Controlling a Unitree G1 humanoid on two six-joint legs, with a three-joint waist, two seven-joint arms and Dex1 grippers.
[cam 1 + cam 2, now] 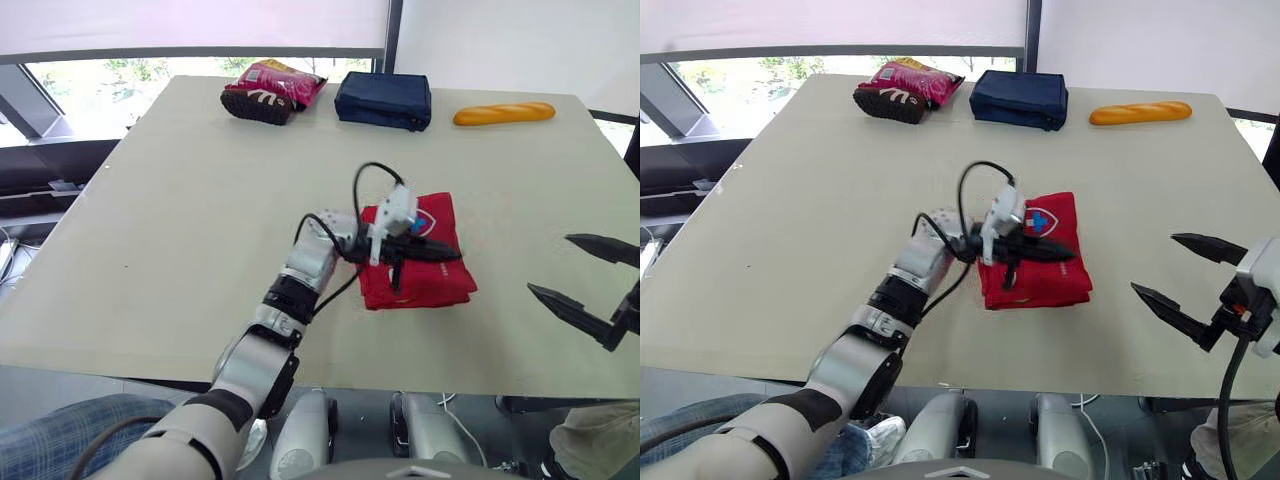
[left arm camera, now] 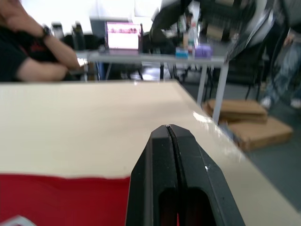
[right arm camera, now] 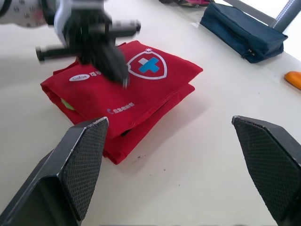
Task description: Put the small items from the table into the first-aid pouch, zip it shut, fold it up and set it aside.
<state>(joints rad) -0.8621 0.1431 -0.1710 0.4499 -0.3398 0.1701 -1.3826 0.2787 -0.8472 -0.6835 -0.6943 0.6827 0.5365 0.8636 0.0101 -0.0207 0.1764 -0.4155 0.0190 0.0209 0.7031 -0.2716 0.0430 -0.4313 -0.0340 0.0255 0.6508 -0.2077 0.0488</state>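
The red first-aid pouch (image 1: 425, 280) lies folded on the table, right of centre, its white and blue cross badge (image 3: 146, 64) facing up. My left gripper (image 1: 455, 254) is over the pouch with its fingers (image 2: 169, 155) shut and nothing between them. I cannot tell whether it touches the fabric. The right wrist view shows the left gripper (image 3: 101, 52) over the pouch's far half. Right of the pouch, near the table's front edge, my right gripper (image 1: 1155, 263) hangs open and apart from it, its fingers (image 3: 80, 160) pointing at the pouch (image 3: 141, 94).
Along the table's far edge lie a pink snack bag (image 1: 273, 90), a navy pouch (image 1: 383, 100) and a bread loaf (image 1: 504, 113). The beige table (image 1: 180, 230) stretches to the left. The left wrist view shows a seated person's arm (image 2: 42, 66) beyond the table.
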